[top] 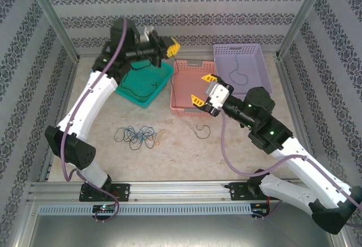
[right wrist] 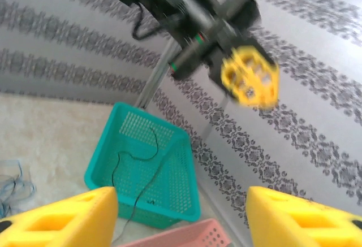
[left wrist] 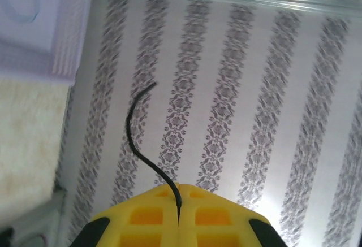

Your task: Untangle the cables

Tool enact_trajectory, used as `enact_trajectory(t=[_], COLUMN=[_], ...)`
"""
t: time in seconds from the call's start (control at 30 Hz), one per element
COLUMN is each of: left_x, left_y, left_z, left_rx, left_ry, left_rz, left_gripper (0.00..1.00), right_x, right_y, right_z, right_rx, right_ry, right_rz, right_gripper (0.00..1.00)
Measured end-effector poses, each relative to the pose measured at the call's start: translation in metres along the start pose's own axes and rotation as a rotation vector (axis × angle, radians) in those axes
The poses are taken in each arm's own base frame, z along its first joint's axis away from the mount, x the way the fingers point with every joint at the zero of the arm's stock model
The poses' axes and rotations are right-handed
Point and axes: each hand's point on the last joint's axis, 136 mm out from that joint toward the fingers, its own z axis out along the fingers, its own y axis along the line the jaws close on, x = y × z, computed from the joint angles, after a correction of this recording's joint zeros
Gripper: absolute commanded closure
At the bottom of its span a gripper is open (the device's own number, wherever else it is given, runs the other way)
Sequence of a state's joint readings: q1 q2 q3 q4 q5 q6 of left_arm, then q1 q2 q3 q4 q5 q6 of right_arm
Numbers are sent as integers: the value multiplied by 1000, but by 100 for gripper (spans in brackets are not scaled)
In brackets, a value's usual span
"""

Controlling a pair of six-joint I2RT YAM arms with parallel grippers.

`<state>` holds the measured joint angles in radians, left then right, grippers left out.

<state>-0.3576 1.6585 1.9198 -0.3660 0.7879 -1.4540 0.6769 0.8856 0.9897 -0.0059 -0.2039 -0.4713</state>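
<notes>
Left hand [left wrist: 178, 204] tight around black cable [left wrist: 128, 131]

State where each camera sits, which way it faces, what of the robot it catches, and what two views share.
Top external: above and behind the arms, looking down on the table; both arms show.
Left wrist: on the raised left arm, facing the patterned wall; the left fingers shut on a black cable.
Right wrist: on the right arm, facing the teal basket; the right fingers apart.
Shared: top and right wrist both show the teal basket and the left fingers.
</notes>
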Motion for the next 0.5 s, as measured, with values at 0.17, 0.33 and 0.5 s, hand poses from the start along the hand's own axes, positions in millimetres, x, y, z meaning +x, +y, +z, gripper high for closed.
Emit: enact_trajectory(t=[0.17,0.33,0.5], left_x=[20,21,7], left_y=[-64,-90,-125], left_z=[-31,-38,-41], left_rx=[80,114,172], left_ry=[-26,-59,-141], left_rz=[355,573,737], left_gripper=[100,100,100], right_x=[-5,25,51], right_y=[-29,-43,-39], right_z=[-20,-26,-24], right_rx=[169,274,304], right_ry=[2,80,156], right_rz=[271,574,793], right_gripper=[22,21,21])
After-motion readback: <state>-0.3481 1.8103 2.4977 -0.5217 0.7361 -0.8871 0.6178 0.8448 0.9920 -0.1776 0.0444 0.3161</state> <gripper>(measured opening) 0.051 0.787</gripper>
